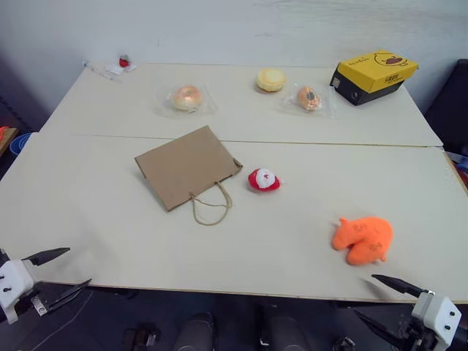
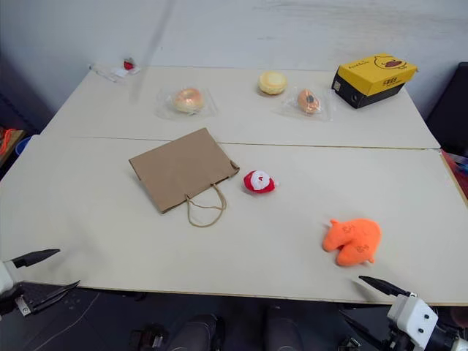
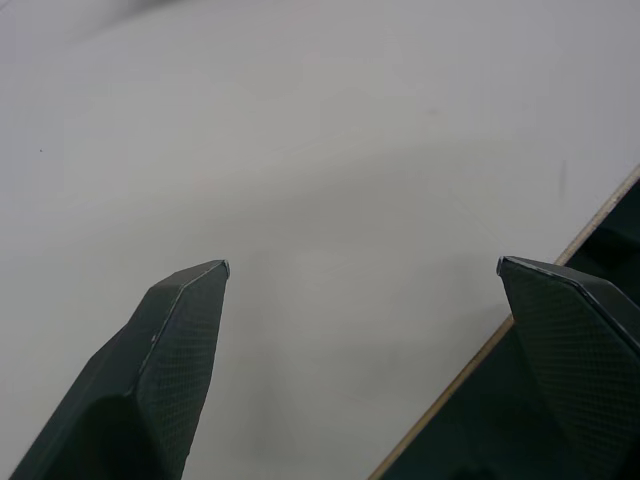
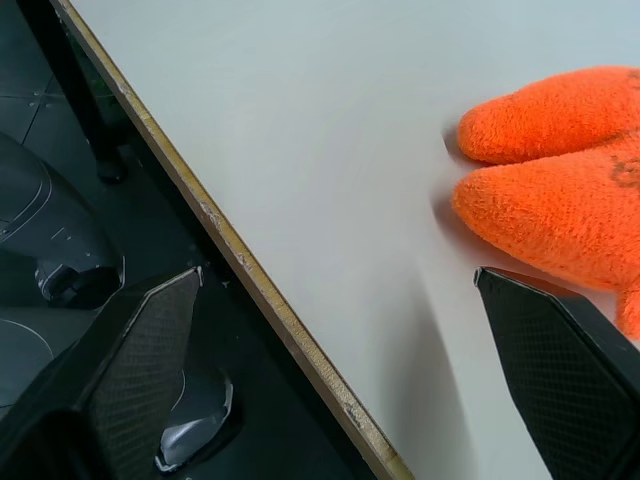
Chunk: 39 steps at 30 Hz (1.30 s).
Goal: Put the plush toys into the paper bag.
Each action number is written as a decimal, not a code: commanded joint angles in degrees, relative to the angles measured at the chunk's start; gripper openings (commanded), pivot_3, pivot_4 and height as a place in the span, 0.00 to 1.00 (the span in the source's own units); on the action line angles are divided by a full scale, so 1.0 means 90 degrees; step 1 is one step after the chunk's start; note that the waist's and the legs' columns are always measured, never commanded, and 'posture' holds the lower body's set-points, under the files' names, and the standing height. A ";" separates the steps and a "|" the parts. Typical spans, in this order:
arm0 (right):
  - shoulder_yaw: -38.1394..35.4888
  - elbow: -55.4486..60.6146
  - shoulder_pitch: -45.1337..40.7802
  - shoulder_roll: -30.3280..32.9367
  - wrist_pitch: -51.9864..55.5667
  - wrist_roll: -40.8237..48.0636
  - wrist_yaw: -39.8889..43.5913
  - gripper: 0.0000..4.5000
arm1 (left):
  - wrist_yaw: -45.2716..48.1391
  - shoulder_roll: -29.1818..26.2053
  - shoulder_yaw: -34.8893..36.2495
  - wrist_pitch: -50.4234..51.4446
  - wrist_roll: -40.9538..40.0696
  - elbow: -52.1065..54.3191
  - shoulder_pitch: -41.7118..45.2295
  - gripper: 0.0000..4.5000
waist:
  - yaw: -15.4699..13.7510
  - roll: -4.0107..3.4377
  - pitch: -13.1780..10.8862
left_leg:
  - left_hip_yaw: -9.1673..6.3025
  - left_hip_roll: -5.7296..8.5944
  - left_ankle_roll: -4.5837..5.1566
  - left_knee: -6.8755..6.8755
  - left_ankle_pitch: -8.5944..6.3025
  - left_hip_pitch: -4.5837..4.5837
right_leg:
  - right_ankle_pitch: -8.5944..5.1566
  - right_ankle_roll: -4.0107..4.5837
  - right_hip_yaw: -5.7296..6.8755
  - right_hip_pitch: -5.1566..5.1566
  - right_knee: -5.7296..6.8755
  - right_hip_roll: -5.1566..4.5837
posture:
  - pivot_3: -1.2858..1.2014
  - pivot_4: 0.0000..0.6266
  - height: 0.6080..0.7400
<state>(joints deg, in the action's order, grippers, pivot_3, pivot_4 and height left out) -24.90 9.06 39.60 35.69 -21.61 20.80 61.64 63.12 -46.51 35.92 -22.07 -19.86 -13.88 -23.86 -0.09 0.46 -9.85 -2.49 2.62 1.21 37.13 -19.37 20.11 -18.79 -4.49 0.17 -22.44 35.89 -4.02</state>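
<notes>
While both arms hang at the near edge of the table point(image 1: 110, 219), neither holds anything. At the lower left of the left eye view, the left gripper point(image 1: 67, 269) has its two black fingers spread wide over the table's corner edge. At the lower right, the right gripper point(image 1: 376, 296) is likewise spread wide and empty.

The orange plush toy point(image 1: 363, 238) lies on the table in the lower right of the frame, just above and slightly left of the right gripper, near but not touching it (the right wrist view shows one finger tip close beside the toy's rounded lobes). The red plush toy point(image 1: 263, 179) with its white patch sits near the frame's centre, well apart from both grippers.

The paper bag point(image 1: 186, 167) lies flat, left of centre, its twisted handles point(image 1: 210, 205) pointing toward the near edge; the red toy rests just beside the bag's right corner, not touching it.
</notes>
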 commanded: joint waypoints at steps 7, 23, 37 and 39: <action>0.0070 0.0469 0.0213 -0.0149 0.0130 0.0183 -0.0157 0.99 | 0.0232 -0.0303 0.0092 0.0882 -0.0633 0.0595 0.0112 1.00 | 0.0006 -0.0001 0.0000 | 0.0000 0.0000 0.0000 0.0000 0.0000 0.0001 | 0.0000 0.0000 0.0000 0.0000 0.0000 0.0000 | 0.52 0.24 1.00; 0.0290 0.2032 0.0201 -0.0341 0.0873 0.1544 -0.0462 0.99 | 0.0354 -0.0759 -0.0683 0.3126 -0.1507 0.1939 0.1427 1.00 | -0.0014 -0.0002 -0.0001 | -0.0005 -0.0001 -0.0004 0.0010 0.0002 0.0001 | 0.0001 -0.0001 0.0002 0.0000 0.0012 0.0003 | 0.52 0.24 1.00; 0.1230 0.3634 -0.1631 -0.0509 0.2302 0.1495 -0.2091 0.99 | 0.0074 0.0847 -0.5075 0.2579 0.1138 0.0805 0.6022 1.00 | -0.0099 -0.0019 0.0008 | 0.0005 -0.0005 -0.0061 0.0062 0.0032 0.0027 | 0.0008 -0.0015 -0.0015 -0.0023 0.0065 0.0051 | 0.52 0.24 1.00; 0.1226 0.3643 -0.1658 -0.0495 0.2326 0.1374 -0.2141 0.99 | 0.0097 0.1019 -0.5362 0.2209 0.1475 0.0365 0.6254 1.00 | -0.0102 -0.0018 0.0007 | 0.0005 -0.0009 -0.0062 0.0069 0.0032 0.0031 | 0.0008 -0.0015 -0.0017 -0.0027 0.0068 0.0055 | 0.52 0.24 1.00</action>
<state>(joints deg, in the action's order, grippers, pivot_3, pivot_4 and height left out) -13.65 39.55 24.65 31.22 -0.69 33.57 42.99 63.61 -37.26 -11.68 1.13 -8.97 -8.78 31.08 -1.00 0.30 -9.79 -2.45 2.53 0.66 37.79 -19.09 20.40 -18.72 -4.62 0.01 -22.68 36.52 -3.51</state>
